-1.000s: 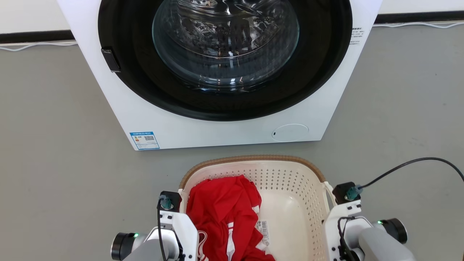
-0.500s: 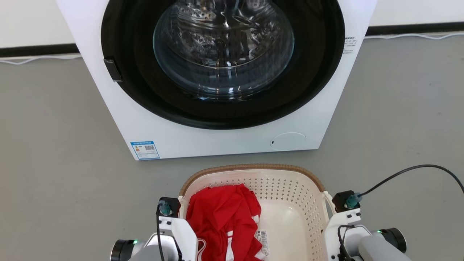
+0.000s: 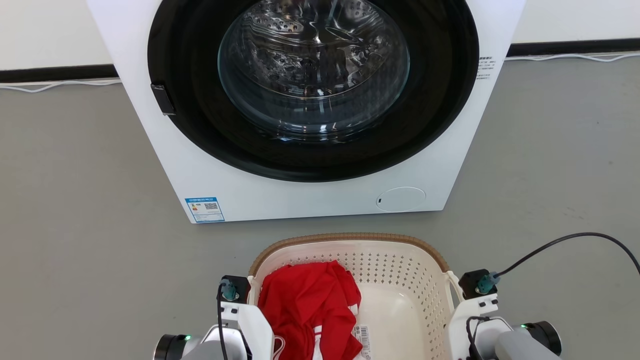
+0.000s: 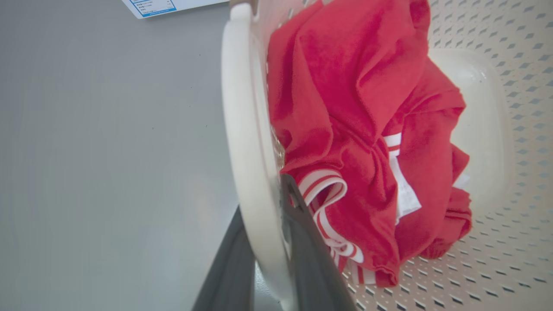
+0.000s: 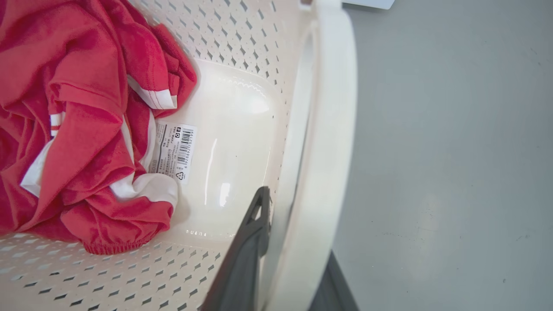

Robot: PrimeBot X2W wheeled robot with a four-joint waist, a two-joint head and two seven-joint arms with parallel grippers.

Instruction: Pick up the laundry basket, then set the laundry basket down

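The laundry basket (image 3: pixel 350 239) is just in front of washing machine (image 3: pixel 310 200), red shirt (image 3: pixel 307 300) inside at left. Left hand (image 4: pixel 263 198) clenched on its left handle, right hand (image 5: pixel 296 224) on the right one, w/ one finger inside, one outside. Near part cut off; contact w/ floor (image 3: pixel 75 200) unclear.

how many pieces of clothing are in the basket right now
1: a red garment with white striped trim, bunched in the left half of the laundry basket. Anything beneath it would be hidden.
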